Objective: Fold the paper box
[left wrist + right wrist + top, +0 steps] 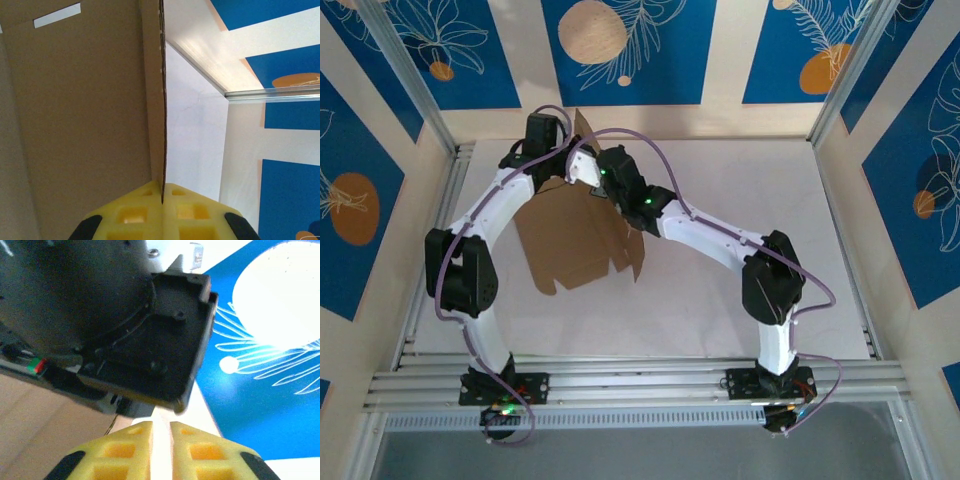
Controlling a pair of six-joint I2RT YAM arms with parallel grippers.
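The paper box (575, 240) was held up by one edge over the table (750, 170), toward the back. The left hand (162, 192) was clenched on a cardboard edge. The right hand (161, 426) stood slightly parted, grasping nothing visible. I judged the folding only begun, with most walls left to raise

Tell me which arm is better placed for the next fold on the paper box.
Left, likely: the left end effector is shut on an edge of the paper box. The right end effector stands slightly open, holding nothing.
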